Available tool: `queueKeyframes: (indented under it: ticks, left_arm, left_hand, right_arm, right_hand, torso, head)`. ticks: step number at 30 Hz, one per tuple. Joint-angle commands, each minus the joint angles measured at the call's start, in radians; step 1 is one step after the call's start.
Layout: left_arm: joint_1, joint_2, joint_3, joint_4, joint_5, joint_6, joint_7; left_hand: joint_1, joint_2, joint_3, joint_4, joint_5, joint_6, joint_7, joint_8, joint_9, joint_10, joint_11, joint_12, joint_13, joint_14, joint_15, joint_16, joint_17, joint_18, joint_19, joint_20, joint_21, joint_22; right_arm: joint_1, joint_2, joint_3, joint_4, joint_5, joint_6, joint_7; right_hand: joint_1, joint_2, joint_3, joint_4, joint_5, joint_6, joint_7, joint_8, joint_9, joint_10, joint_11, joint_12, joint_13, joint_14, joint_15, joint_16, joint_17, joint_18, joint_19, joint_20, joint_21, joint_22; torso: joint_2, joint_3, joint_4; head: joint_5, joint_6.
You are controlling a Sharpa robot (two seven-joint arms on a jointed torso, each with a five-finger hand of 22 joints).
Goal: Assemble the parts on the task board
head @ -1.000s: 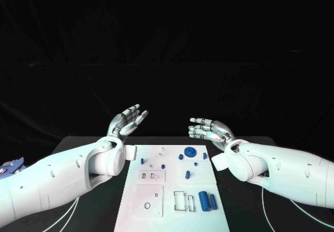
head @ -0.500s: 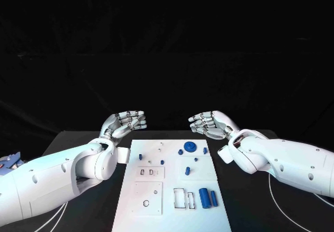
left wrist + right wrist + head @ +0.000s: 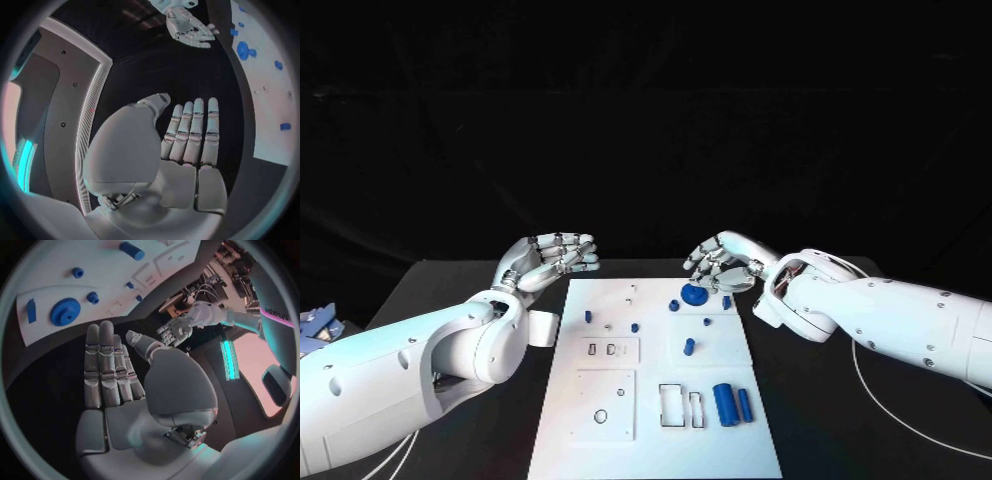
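Parts: small blue pieces, among them a gear [image 3: 692, 295] and cylinder [image 3: 724, 403], lying on the task board [image 3: 625, 440].
Handling: probably light, rigid, smooth; pinch across sides.
Left hand [image 3: 550, 256]: empty, fingers loosely curled, beside board's far corner.
Right hand [image 3: 723, 262]: empty, fingers apart, above the gear.

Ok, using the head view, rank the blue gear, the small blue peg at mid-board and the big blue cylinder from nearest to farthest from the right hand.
1. Blue gear, right beside the right hand at the board's far end.
2. Small blue peg, mid-board.
3. Big blue cylinder, at the board's near right.

One task board [image 3: 653, 400], about nine blue parts [image 3: 724, 403], two hands [image 3: 554, 258]
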Motion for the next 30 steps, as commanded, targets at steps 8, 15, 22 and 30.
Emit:
queueKeyframes:
  ticks: [8, 15, 22, 30]
  left_arm:
    - [0.005, -0.03, 0.003, 0.077, -0.023, 0.056, 0.02]
    - [0.006, -0.037, 0.005, 0.096, -0.014, 0.058, 0.017]
    - [0.006, -0.038, 0.006, 0.102, -0.011, 0.058, 0.014]
    - [0.007, -0.038, 0.006, 0.107, -0.006, 0.059, 0.01]
  left_hand:
    - [-0.012, -0.005, 0.006, 0.002, -0.004, -0.001, 0.007, -0.006, -0.003, 0.002, 0.003, -0.011, -0.001, 0.013, -0.001, 0.01, 0.006, 0.018, 0.013, 0.0, 0.008, 0.002]
    - [-0.014, -0.005, 0.006, 0.001, -0.004, -0.003, 0.008, -0.009, -0.004, -0.001, 0.004, -0.016, -0.001, 0.015, -0.001, 0.013, 0.008, 0.018, 0.016, -0.002, 0.01, 0.002]
    - [-0.014, -0.005, 0.007, 0.0, -0.004, -0.004, 0.009, -0.01, -0.004, -0.002, 0.004, -0.018, -0.001, 0.016, -0.001, 0.014, 0.009, 0.018, 0.017, -0.002, 0.01, 0.002]
    - [-0.014, -0.005, 0.008, 0.0, -0.004, -0.006, 0.01, -0.011, -0.004, -0.003, 0.005, -0.02, -0.001, 0.016, -0.001, 0.015, 0.01, 0.017, 0.018, -0.003, 0.011, 0.003]
  right_arm:
    - [0.013, 0.039, 0.001, 0.002, -0.446, 0.064, -0.185]
    - [0.013, 0.061, 0.001, -0.002, -0.543, 0.072, -0.27]
    - [0.013, 0.072, 0.001, -0.004, -0.579, 0.078, -0.3]
    - [0.009, 0.091, 0.0, -0.018, -0.595, 0.086, -0.305]
  right_hand:
    - [-0.018, -0.047, -0.013, 0.034, 0.011, 0.01, -0.008, -0.038, 0.018, -0.039, -0.008, 0.011, 0.086, 0.088, -0.018, 0.542, 0.515, 0.009, 0.087, -0.023, 0.198, 0.135]
    - [-0.029, -0.072, -0.007, 0.053, 0.01, -0.02, -0.008, -0.056, 0.026, -0.111, 0.001, 0.004, 0.103, 0.091, -0.009, 0.735, 0.707, 0.003, 0.096, -0.016, 0.289, 0.229]
    - [-0.023, -0.071, -0.004, 0.058, 0.008, -0.02, -0.008, -0.053, 0.033, -0.13, 0.002, 0.016, 0.11, 0.096, -0.007, 0.79, 0.763, -0.004, 0.108, -0.013, 0.346, 0.298]
    - [-0.018, -0.069, 0.0, 0.06, 0.007, -0.011, -0.008, -0.046, 0.04, -0.138, 0.002, 0.025, 0.114, 0.099, -0.006, 0.819, 0.791, -0.008, 0.114, -0.012, 0.379, 0.338]
  torso:
    - [0.042, 0.0006, 0.0112]
    - [0.057, -0.0029, 0.0202]
    - [0.066, -0.0082, 0.0258]
    - [0.077, -0.0119, 0.0291]
  head:
    - [-0.009, 0.003]
    - [-0.021, 0.003]
    - [-0.025, 0.002]
    - [-0.029, 0.001]
